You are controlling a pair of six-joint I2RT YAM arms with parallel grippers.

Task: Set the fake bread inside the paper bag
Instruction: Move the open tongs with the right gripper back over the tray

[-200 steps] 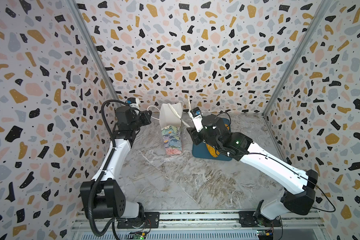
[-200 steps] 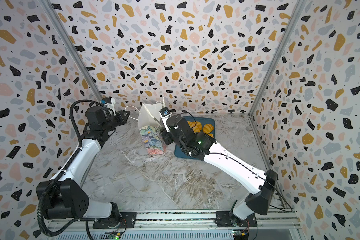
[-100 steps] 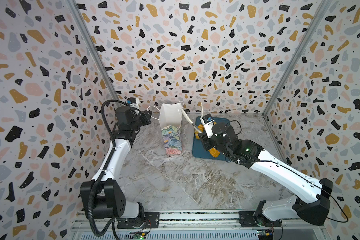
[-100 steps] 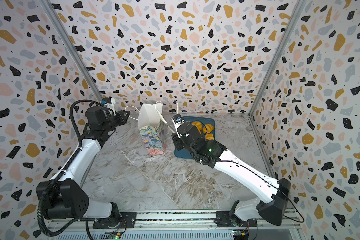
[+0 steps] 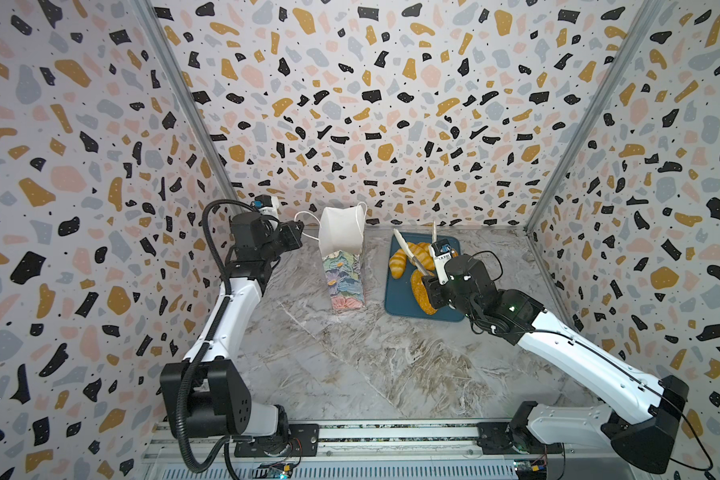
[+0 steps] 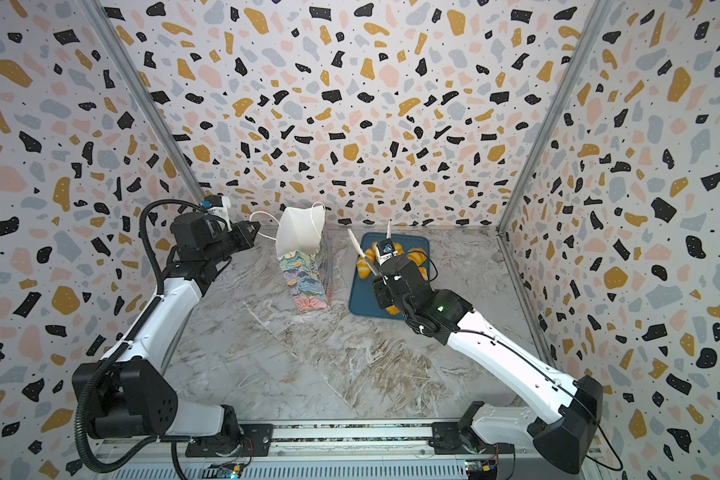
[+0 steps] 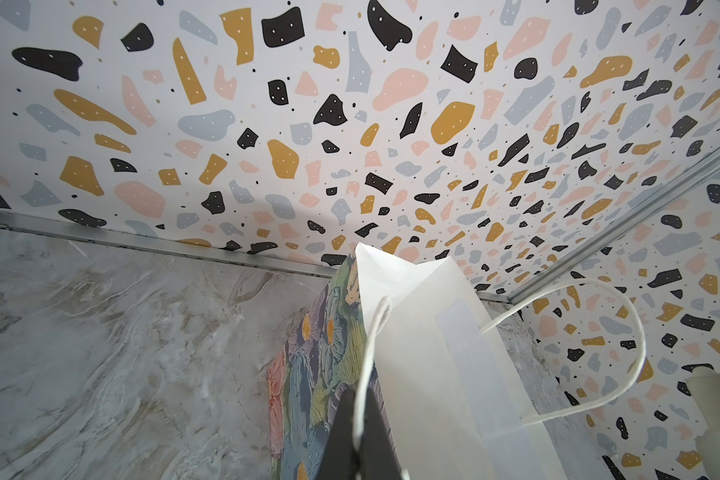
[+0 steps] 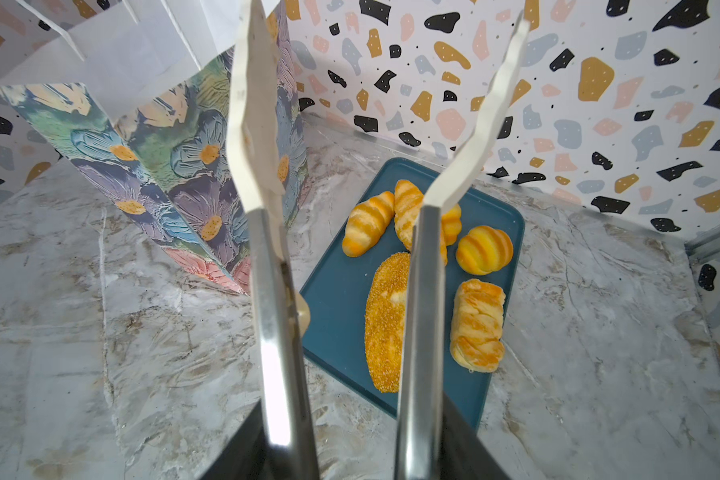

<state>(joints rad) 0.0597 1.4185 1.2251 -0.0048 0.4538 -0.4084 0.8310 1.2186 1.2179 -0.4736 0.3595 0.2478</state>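
Note:
The paper bag [image 5: 344, 266] [image 6: 304, 274] stands upright at the back, white mouth open, floral print outside [image 8: 163, 145]. My left gripper [image 5: 302, 237] [image 7: 356, 415] is shut on one white cord handle [image 7: 371, 340] and holds it out to the left. My right gripper [image 5: 430, 286] [image 8: 350, 440] grips a pair of metal tongs [image 8: 420, 291]. Their white tips [image 5: 398, 235] stand apart above the tray with nothing between them. Several pieces of fake bread lie on the tray: striped croissants [image 8: 366, 224], a ridged roll [image 8: 484, 249], a speckled loaf [image 8: 385, 320] [image 5: 420, 291] and a braided pastry [image 8: 476, 324].
The dark-blue tray [image 5: 400, 299] [image 8: 337, 291] lies flat just right of the bag, near the back wall. Patterned walls close in the marbled floor [image 5: 350, 365] on three sides. My right arm's wrist covers the tray's near right part in both top views.
My right arm has drawn the tongs away from the bag's mouth, to the right and over the tray. The left gripper has kept hold of the handle without moving.

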